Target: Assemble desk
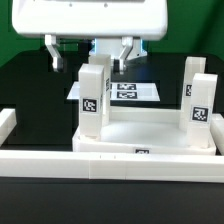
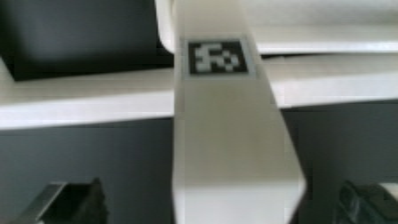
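Observation:
The white desk tabletop (image 1: 150,126) lies in the middle of the table with four square legs standing up from its corners. The near-left leg (image 1: 94,96) carries a black-white tag, and its top reaches up between my fingers. My gripper (image 1: 90,60) hangs open right over it, one finger on each side, with gaps showing. In the wrist view the same leg (image 2: 221,120) runs straight down the middle, and the dark fingertips (image 2: 71,202) stand clear of it on both sides. Two more legs (image 1: 200,103) stand at the exterior view's right.
The marker board (image 1: 127,91) lies flat behind the tabletop. A long white border rail (image 1: 110,165) runs along the front, with its end post (image 1: 6,124) at the exterior view's left. Black table surface surrounds everything.

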`<state>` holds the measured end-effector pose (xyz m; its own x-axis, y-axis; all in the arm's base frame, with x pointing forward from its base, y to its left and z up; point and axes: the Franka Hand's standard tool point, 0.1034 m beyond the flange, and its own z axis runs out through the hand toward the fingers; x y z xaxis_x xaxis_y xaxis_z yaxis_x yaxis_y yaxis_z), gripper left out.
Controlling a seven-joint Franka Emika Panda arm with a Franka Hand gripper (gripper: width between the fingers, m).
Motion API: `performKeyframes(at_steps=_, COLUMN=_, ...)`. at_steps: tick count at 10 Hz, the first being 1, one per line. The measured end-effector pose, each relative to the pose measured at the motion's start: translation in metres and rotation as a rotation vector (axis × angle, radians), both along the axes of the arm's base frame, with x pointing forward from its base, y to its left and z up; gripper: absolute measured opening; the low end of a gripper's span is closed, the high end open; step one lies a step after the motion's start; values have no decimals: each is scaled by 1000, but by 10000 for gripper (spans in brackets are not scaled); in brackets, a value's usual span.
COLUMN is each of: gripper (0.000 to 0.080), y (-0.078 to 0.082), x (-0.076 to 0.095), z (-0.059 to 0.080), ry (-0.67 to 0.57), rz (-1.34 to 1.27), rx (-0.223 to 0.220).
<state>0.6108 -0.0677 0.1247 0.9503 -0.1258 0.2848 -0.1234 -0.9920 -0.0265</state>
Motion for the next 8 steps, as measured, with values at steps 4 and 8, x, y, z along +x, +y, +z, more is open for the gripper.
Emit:
performKeyframes(at_steps=4, gripper=649, y=3, x=-1, z=-5, ry=252, rz=34, rx=68)
performKeyframes(at_steps=8, gripper=649, y=-4, x=2, z=-6, ry=251, rz=32, rx=57)
